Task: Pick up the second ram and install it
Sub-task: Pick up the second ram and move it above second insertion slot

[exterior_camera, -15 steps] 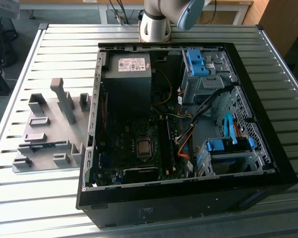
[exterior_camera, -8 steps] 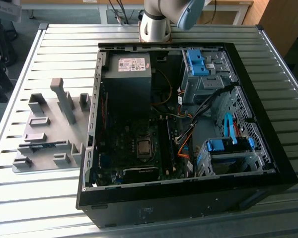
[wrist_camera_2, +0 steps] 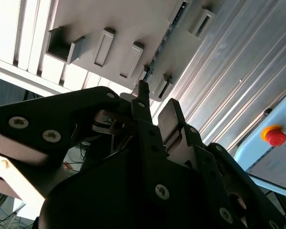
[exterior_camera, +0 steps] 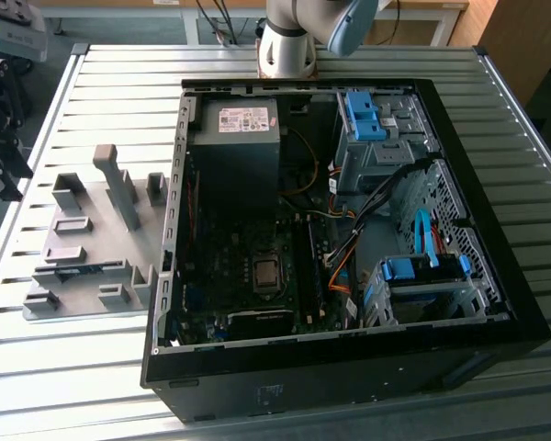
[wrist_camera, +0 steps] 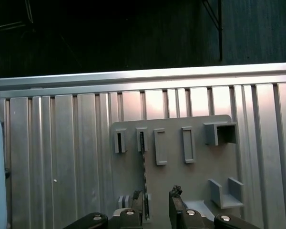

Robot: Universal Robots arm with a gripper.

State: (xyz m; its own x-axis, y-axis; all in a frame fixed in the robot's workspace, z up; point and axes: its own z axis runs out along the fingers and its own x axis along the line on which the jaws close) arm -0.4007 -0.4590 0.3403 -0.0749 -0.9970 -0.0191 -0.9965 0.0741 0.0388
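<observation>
Hovering tool [wrist_camera: 158,192] | second ram [wrist_camera: 144,164], apparently edge-on, among fixture blocks [wrist_camera: 186,145]

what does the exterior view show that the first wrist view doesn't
Exterior view: the open computer case with its motherboard, and the arm's base. First wrist view: the open gripper close to the second ram, which stands on edge. Both: the grey fixture plate on the slatted table.

Bright daylight, strong glare, deep shadows
</observation>
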